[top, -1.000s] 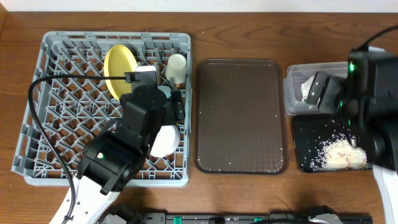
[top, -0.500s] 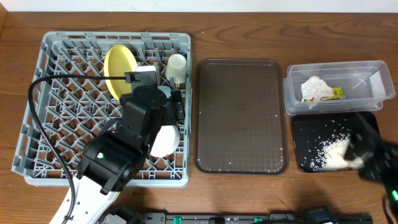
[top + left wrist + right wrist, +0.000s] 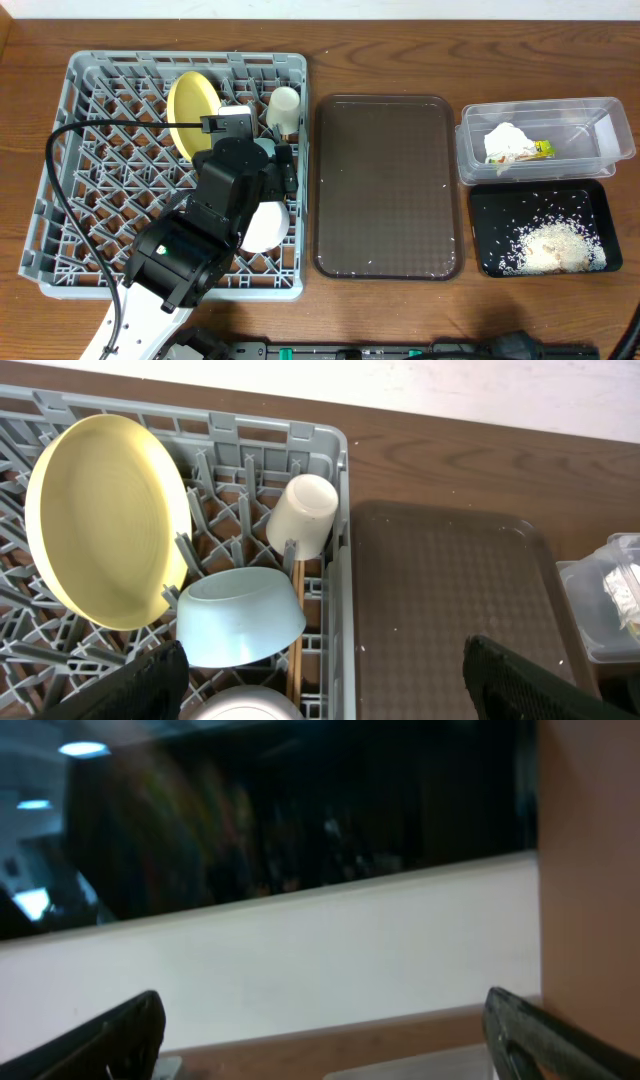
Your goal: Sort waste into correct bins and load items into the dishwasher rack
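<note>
The grey dishwasher rack [image 3: 100,180] holds the yellow plate [image 3: 192,110], the white cup [image 3: 284,105], the light blue bowl [image 3: 240,615], the white bowl [image 3: 268,228] and the chopsticks [image 3: 296,630]. My left gripper [image 3: 278,172] hangs over the rack's right side, open and empty [image 3: 320,695]. The clear tub [image 3: 590,115] holds the napkin [image 3: 507,142] and the yellow-green wrapper [image 3: 541,149]. The black tray [image 3: 490,215] holds the rice scraps [image 3: 555,247]. My right gripper [image 3: 325,1040] is open and empty, faces a wall, and is outside the overhead view.
The flat brown serving tray [image 3: 388,185] lies between the rack and the bins, with a few rice specks on it. It also shows in the left wrist view [image 3: 450,600], next to the rack's right wall [image 3: 335,560].
The right arm has drawn back from over the clear tub and black tray, toward the lower right, and left the overhead view. The left arm has not moved.
</note>
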